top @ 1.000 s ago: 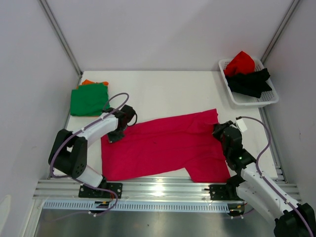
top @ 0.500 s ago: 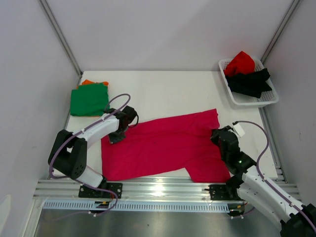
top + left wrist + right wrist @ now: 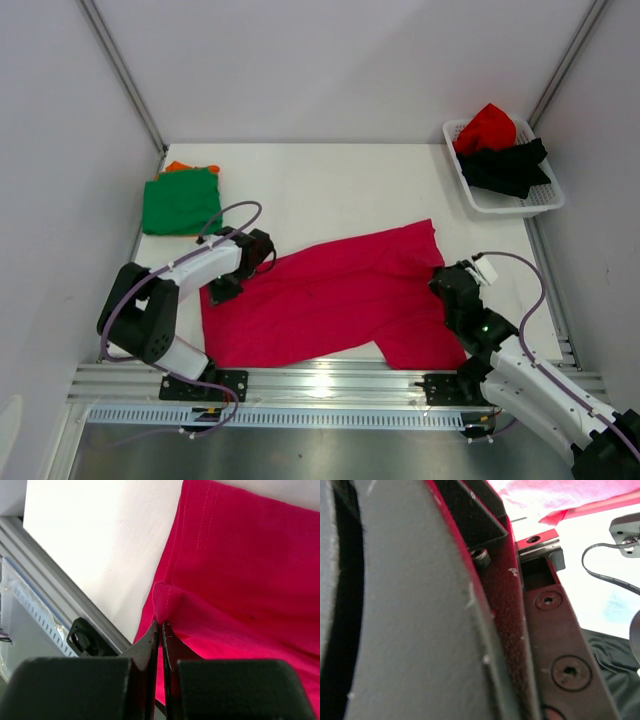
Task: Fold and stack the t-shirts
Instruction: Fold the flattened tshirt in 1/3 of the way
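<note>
A magenta-pink t-shirt (image 3: 330, 295) lies spread out, slightly wrinkled, across the middle of the table. My left gripper (image 3: 222, 290) is at the shirt's far-left corner. In the left wrist view it (image 3: 161, 625) is shut on a raised fold of the pink cloth (image 3: 240, 580). My right gripper (image 3: 447, 283) is raised at the shirt's right edge with its jaws closed. Its own body fills most of the right wrist view, with a strip of pink cloth (image 3: 560, 495) at the top. A folded green t-shirt (image 3: 180, 202) lies on an orange one (image 3: 178, 166) at the far left.
A white lattice basket (image 3: 500, 208) at the far right corner holds a red t-shirt (image 3: 487, 125) and a black one (image 3: 510, 168). Metal rails (image 3: 330, 380) run along the near table edge, and white walls close in the sides.
Both grippers have moved toward the near edge, dragging the pink shirt with them. Its left corner slid nearer and left, and its right edge bunched slightly.
</note>
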`<state>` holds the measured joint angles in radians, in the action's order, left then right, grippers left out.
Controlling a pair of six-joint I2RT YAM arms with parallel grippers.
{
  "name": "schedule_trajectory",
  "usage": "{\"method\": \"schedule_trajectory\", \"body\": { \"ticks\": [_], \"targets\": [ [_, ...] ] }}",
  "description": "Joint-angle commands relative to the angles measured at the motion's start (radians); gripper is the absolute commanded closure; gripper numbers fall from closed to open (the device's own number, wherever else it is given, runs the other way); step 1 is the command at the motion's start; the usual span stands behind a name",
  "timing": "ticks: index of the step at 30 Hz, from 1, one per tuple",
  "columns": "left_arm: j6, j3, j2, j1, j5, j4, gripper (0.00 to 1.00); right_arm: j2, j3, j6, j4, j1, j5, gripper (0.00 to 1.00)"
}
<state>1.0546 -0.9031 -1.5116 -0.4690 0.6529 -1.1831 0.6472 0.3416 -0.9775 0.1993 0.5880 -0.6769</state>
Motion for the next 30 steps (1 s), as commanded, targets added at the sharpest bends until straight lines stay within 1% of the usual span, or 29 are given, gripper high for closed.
{"method": "schedule_trajectory", "body": {
  "ticks": [1,10,12,13,14,16,17,19,20,21,23,24,26,27,30],
  "targets": [
    [0.064,0.006,0.039,-0.006,0.045,-0.058,0.94,-0.009,0.03,-0.021,0.034,0.006,-0.064,1.0],
    [0.07,0.033,0.094,-0.005,0.011,-0.052,0.93,-0.029,0.022,-0.036,0.065,0.006,-0.076,1.0],
    [0.056,0.032,0.088,-0.007,-0.012,-0.039,0.89,-0.021,0.022,-0.039,0.06,0.006,-0.072,1.0],
    [0.061,0.033,0.085,-0.007,-0.015,-0.042,0.81,-0.02,0.023,-0.047,0.06,0.006,-0.069,1.0],
    [0.068,0.03,0.085,-0.007,-0.012,-0.055,0.69,-0.015,0.025,-0.05,0.061,0.006,-0.069,1.0],
    [0.1,0.024,0.09,-0.007,0.001,-0.076,0.55,-0.006,0.03,-0.059,0.068,0.006,-0.067,1.0],
    [0.107,0.018,0.093,-0.007,0.005,-0.085,0.44,-0.003,0.031,-0.062,0.077,0.006,-0.07,1.0],
    [0.105,0.015,0.102,-0.007,0.011,-0.087,0.41,0.009,0.04,-0.082,0.092,0.007,-0.073,1.0],
    [0.102,0.012,0.103,-0.007,0.011,-0.085,0.38,0.014,0.042,-0.093,0.109,0.007,-0.078,1.0],
    [0.094,0.012,0.103,-0.007,0.005,-0.073,0.38,0.019,0.046,-0.102,0.118,0.007,-0.078,0.93],
    [0.082,0.016,0.099,-0.007,-0.001,-0.058,0.38,0.031,0.05,-0.119,0.129,0.009,-0.075,0.85],
    [0.078,0.015,0.096,-0.008,-0.004,-0.053,0.38,0.034,0.048,-0.122,0.13,0.012,-0.073,0.77],
    [0.073,0.017,0.079,-0.008,-0.007,-0.043,0.38,0.035,0.048,-0.135,0.132,0.018,-0.075,0.68],
    [0.073,0.02,0.074,-0.008,-0.006,-0.043,0.38,0.035,0.048,-0.138,0.132,0.024,-0.082,0.62],
    [0.076,0.018,0.068,-0.01,-0.002,-0.047,0.38,0.039,0.053,-0.148,0.14,0.033,-0.098,0.56]
  ]
}}
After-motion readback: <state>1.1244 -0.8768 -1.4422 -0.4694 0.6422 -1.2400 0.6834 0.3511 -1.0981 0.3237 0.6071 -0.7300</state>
